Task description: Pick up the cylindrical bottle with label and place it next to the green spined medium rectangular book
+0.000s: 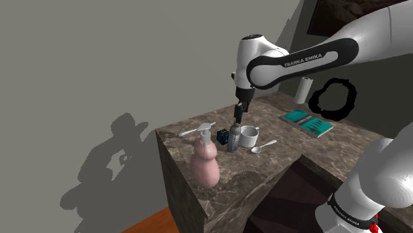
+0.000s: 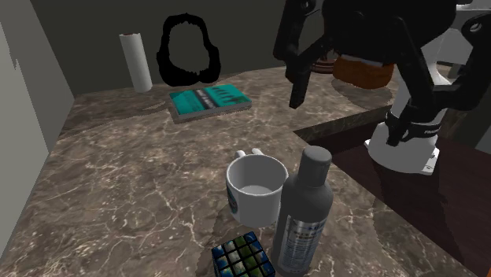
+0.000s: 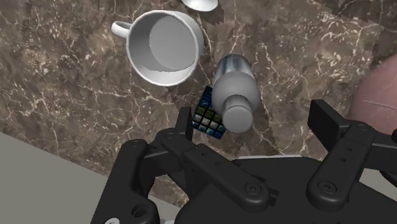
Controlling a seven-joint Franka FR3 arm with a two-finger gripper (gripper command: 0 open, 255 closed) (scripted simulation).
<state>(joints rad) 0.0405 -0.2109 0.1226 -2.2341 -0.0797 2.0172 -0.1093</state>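
The grey cylindrical bottle (image 1: 234, 140) with a label and a grey cap stands upright on the dark marble counter (image 1: 278, 165), between a white mug (image 1: 249, 136) and a small colour cube (image 1: 224, 136). My gripper (image 1: 241, 114) hangs open just above its cap. In the wrist view the bottle (image 3: 234, 83) is below and between the spread fingers of the gripper (image 3: 254, 122), untouched. The teal-covered book (image 1: 306, 122) lies flat farther back on the counter. The second exterior view has the bottle (image 2: 305, 212) in front, the book (image 2: 209, 101) behind, and both black fingers (image 2: 297, 83) overhead.
A pink pump dispenser (image 1: 206, 162) stands near the counter's front corner. Spoons lie beside the mug (image 1: 263, 147) and behind the cube (image 1: 196, 129). A white roll (image 1: 303, 90) and a black ring-shaped blob (image 1: 334, 99) stand past the book. The counter drops off by the dispenser.
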